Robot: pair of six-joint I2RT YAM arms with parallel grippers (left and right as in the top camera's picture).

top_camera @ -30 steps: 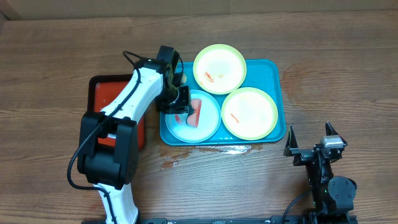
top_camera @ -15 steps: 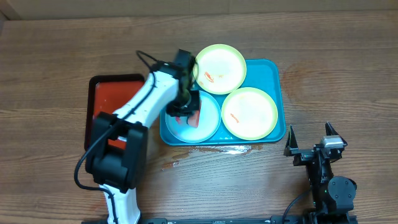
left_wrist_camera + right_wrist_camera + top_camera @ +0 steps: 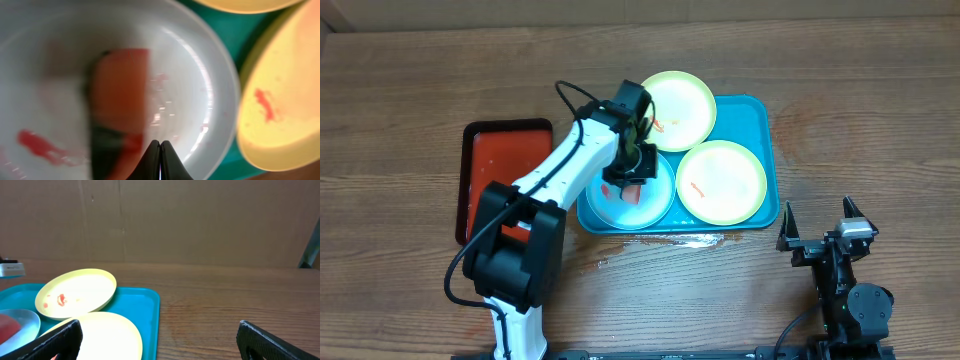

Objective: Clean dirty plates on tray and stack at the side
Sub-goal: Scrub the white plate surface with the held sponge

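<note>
The turquoise tray (image 3: 761,112) holds three plates. The light blue plate (image 3: 661,196) lies at its left, with a red sponge-like piece (image 3: 635,192) and a red smear on it. Two pale yellow-green plates, one at the back (image 3: 673,105) and one on the right (image 3: 722,181), carry small orange-red smears. My left gripper (image 3: 628,172) hangs over the blue plate (image 3: 200,75), fingertips (image 3: 160,146) pressed together, with the red piece (image 3: 120,85) just beyond them. My right gripper (image 3: 817,222) rests open and empty at the front right, its fingers (image 3: 160,335) wide apart.
A smaller red tray with a black rim (image 3: 490,165) lies left of the turquoise tray. A wet patch (image 3: 650,242) glistens on the wooden table just in front of the tray. A cardboard wall stands behind the table.
My left arm has swung to the right, from the blue plate's left edge to over its middle. The red piece has stayed on the plate. The right arm has not moved.
</note>
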